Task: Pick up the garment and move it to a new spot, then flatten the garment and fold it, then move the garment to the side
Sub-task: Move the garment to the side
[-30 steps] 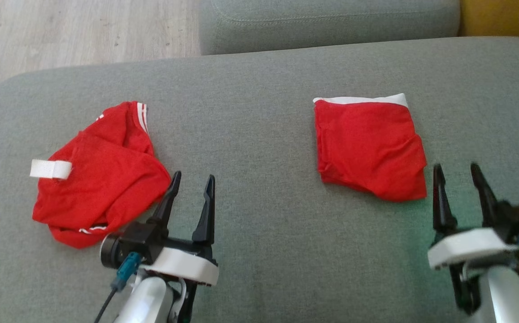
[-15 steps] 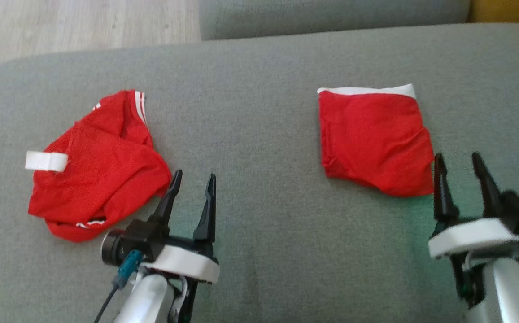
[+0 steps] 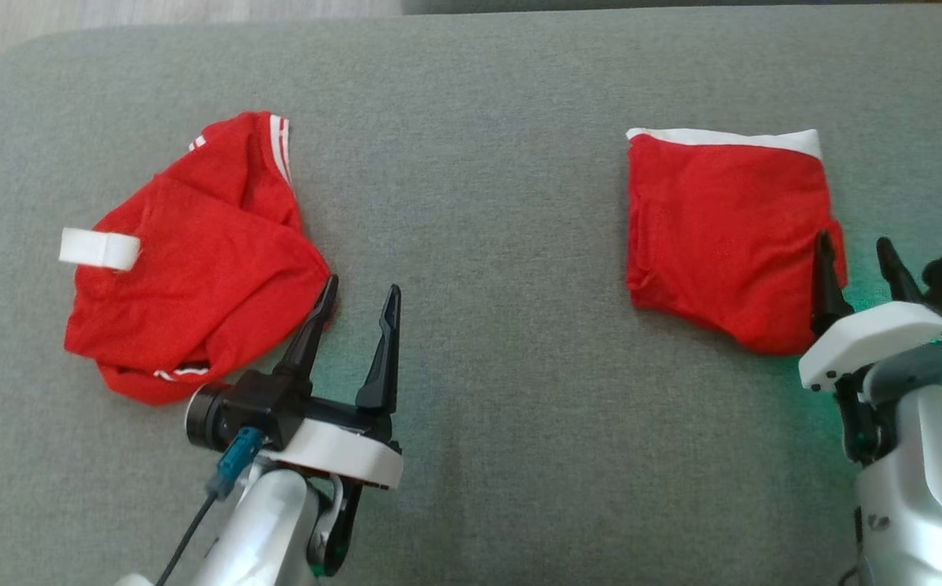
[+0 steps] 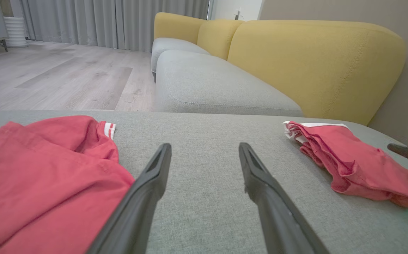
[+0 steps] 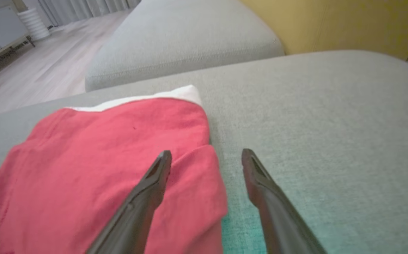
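Jaws are standing spread on both arms, and neither is pinching anything. The left gripper [image 3: 362, 285] is hovering low over the grey woven seat cushion [image 3: 503, 244], its tips just beside the near right edge of a crumpled red knit shirt [image 3: 194, 260]; in the left wrist view that shirt [image 4: 41, 169] is lying to the left of the left gripper [image 4: 204, 146]. The right gripper [image 3: 852, 239] is straddling the near right corner of a folded red cloth garment with a white band [image 3: 723, 236], one finger over the cloth and one over bare cushion, as the right wrist view is showing [image 5: 206, 151]. Judging by how things are lying, the folded piece is still being worked on, while the crumpled shirt is awaiting everything: lifting, moving, flattening, folding and setting aside. A white fabric tab [image 3: 98, 248] is sticking out at the shirt's left edge, and white stripes are edging a cuff; no writing or brand is legible on either. Farther off, a yellow padded sofa back [image 4: 313, 63] and a pale wooden floor [image 4: 59, 77] are showing.
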`<state>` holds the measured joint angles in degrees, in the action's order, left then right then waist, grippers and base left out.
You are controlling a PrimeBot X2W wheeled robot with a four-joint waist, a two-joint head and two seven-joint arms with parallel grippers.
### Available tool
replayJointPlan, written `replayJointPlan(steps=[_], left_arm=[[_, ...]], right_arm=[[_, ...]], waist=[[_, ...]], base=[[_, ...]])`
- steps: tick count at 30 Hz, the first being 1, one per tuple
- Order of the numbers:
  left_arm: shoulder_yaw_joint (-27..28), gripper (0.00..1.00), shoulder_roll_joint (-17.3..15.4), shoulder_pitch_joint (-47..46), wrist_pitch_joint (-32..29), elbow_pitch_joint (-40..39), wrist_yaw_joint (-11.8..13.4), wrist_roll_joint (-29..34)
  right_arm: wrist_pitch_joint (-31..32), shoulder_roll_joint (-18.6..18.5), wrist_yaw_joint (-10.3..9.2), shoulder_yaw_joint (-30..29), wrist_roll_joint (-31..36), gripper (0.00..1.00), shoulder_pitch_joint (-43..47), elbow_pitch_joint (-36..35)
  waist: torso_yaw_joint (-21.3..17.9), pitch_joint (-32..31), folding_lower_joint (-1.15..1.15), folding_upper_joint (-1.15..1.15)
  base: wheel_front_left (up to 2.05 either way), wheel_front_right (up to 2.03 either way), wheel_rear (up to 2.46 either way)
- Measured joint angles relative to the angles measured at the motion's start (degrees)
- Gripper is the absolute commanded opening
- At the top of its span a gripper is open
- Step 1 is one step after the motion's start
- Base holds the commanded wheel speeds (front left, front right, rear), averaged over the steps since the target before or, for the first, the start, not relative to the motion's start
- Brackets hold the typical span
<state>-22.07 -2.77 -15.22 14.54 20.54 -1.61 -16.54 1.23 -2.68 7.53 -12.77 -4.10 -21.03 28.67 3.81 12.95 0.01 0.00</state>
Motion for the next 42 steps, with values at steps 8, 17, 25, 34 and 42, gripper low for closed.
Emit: replayJointPlan(steps=[8, 17, 25, 34, 42], left_arm=[[-0.15, 1.0, 0.0, -0.23, 0.0, -0.02, 0.0, 0.62], [-0.24, 1.0, 0.02, -2.27, 0.0, -0.11, -0.48, 1.57], [-0.13, 1.0, 0.02, -2.39, 0.0, -0.07, -0.44, 1.57], [-0.16, 1.0, 0.03, -2.38, 0.0, -0.03, -0.34, 1.46], [-0.07, 1.0, 0.04, -2.38, 0.0, -0.56, -0.34, 1.32]], right_arm=[[1.02, -0.02, 0.0, -1.15, 1.82, 1.0, -5.06, 9.31], [3.76, -1.33, 0.0, 0.01, 6.2, 0.0, -13.44, 17.73], [2.34, -5.3, 0.0, 7.84, 6.97, 0.0, -15.34, 19.56], [0.74, -16.35, 0.0, 21.78, 5.52, 0.0, -16.1, 15.06], [3.58, -29.1, 0.0, 25.15, 3.07, 0.0, -14.25, 12.98]], waist=[[0.73, 1.42, 0.0, 0.0], [1.38, 3.76, 0.0, 0.0], [0.47, 3.32, 0.0, 0.0], [-0.91, 1.45, -0.01, 0.0], [-0.42, 2.38, -0.01, 0.0]], base=[[0.0, 0.0, 0.0], [0.0, 0.0, 0.0], [0.0, 0.0, 0.0], [0.0, 0.0, 0.0], [0.0, 0.0, 0.0]])
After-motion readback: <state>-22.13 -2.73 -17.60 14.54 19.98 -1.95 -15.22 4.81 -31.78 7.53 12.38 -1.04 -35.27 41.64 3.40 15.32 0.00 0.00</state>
